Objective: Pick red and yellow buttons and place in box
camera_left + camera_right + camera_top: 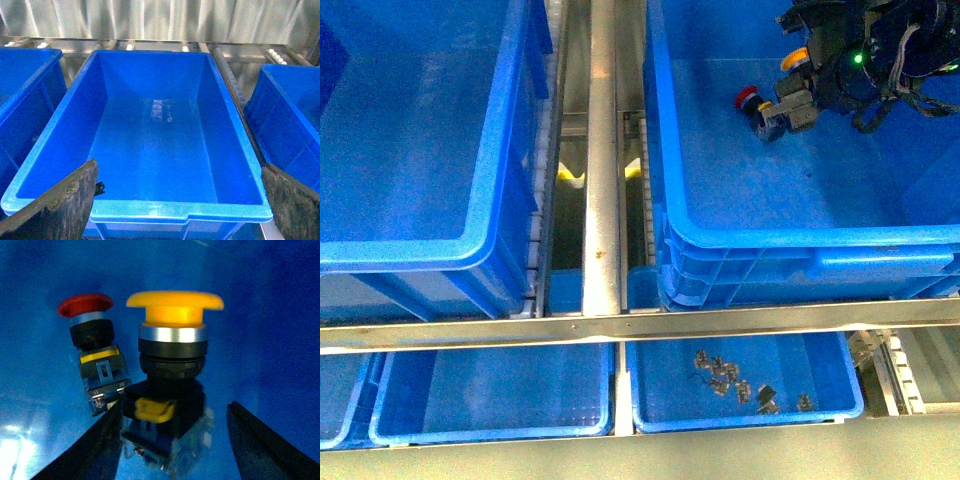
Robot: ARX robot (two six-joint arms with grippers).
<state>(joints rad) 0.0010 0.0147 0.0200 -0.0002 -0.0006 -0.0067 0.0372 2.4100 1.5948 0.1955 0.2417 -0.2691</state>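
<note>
Only wrist shows yellow button [172, 375] unclasped.

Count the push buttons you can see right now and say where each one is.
2. The red button lies on the floor of the right-hand box. The yellow button sits beside it, between the fingers of the right gripper. The arm may hide others.

Yellow button [172, 385] blurred, base cut off, right claw [172, 450] tips in frame
</note>
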